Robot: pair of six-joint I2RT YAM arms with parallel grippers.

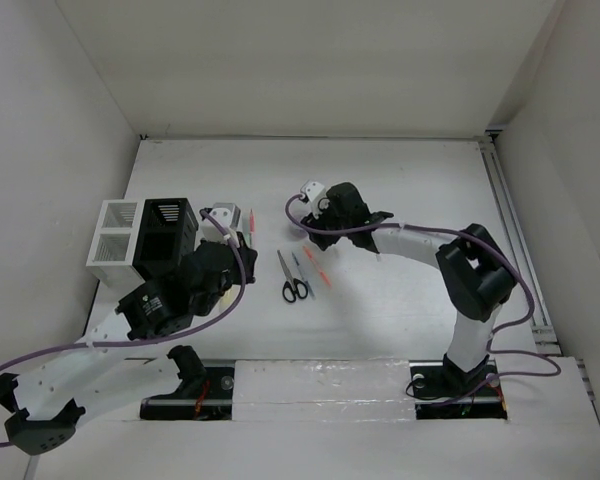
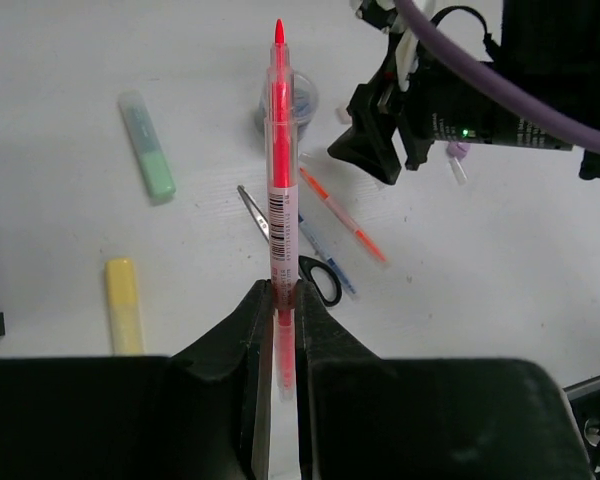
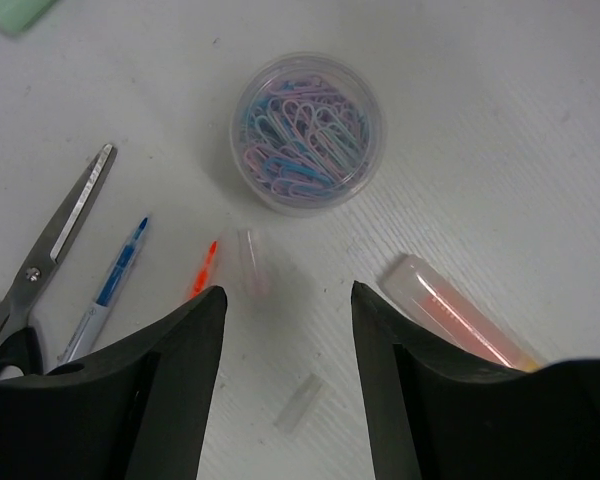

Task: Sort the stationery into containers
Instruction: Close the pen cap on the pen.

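Red pen (image 2: 279, 150) pinched by its tail end in left pincer (image 2: 280, 290), centre frame, above worktop (image 2: 540, 260). Right pincer (image 3: 288, 295) spread, empty, below clip tub (image 3: 306, 130). Risk: end-held pen may pivot or slip, snagging black organiser (image 1: 165, 225) rim

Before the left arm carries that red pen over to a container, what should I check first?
1. Grip: left gripper shut on the red pen: ok.
2. Pen straight between the jaws, tip pointing away: ok.
3. The black container upright, top open: ok.
4. Free room inside it: cannot tell.
5. The right gripper holding nothing, jaws apart: ok.
6. Right arm away from the containers' side: ok.
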